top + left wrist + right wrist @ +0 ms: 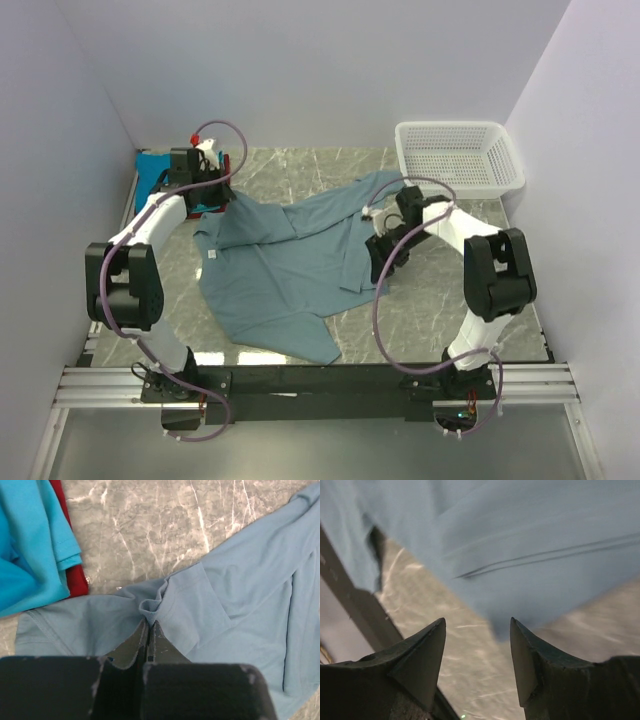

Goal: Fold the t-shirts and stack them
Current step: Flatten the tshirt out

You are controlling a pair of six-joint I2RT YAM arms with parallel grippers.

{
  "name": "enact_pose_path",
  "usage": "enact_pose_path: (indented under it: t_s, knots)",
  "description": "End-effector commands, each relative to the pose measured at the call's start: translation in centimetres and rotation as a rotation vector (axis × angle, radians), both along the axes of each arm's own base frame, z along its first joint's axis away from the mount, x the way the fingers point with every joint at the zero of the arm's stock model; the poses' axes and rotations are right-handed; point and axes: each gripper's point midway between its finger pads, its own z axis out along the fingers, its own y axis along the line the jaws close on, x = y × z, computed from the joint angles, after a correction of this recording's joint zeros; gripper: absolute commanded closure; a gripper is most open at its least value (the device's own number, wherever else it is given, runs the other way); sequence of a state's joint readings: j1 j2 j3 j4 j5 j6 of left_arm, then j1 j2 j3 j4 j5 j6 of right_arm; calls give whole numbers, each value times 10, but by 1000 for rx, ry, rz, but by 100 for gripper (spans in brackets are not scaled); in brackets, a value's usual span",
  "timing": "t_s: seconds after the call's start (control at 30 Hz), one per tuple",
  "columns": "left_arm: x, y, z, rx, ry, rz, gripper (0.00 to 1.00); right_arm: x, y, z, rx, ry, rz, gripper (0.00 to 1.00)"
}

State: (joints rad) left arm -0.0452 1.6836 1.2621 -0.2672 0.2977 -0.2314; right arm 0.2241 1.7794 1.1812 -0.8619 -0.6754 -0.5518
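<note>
A large dusty grey-blue t-shirt lies crumpled and spread on the marble table, its small white tag near the left edge. My left gripper is shut on a pinched fold of this shirt at its back left corner. Right beside it lie a folded bright blue tee and a red tee under it; the stack also shows in the top view. My right gripper is open and empty just above the table, at the shirt's right edge.
A white plastic mesh basket stands at the back right. Bare marble lies right of the shirt. The black front rail runs along the near edge. Walls close in on the left, back and right.
</note>
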Motion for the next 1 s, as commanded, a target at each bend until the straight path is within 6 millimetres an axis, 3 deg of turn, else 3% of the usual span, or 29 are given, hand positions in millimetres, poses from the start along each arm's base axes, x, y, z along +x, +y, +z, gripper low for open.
enact_pose_path:
  t_s: [0.0,0.07,0.23,0.47,0.77,0.87,0.97]
  knots:
    - [3,-4,23,-10,-73,-14,99,-13,25,20,66,-113,92,38]
    - [3,-4,24,-5,-75,-14,99,-7,33,17,41,-132,79,38]
    - [1,-1,29,11,-89,-7,99,-17,55,-7,-74,-169,156,36]
    - [-1,-1,38,13,-109,-11,99,4,50,-17,-209,-303,144,36]
    - [-1,2,35,31,-100,-3,99,-11,63,-34,-290,-327,248,36]
    - [-1,3,33,31,-98,-1,99,-11,61,-35,-302,-332,247,41]
    - [-1,2,34,28,-98,-3,99,-9,58,-36,-321,-333,246,54]
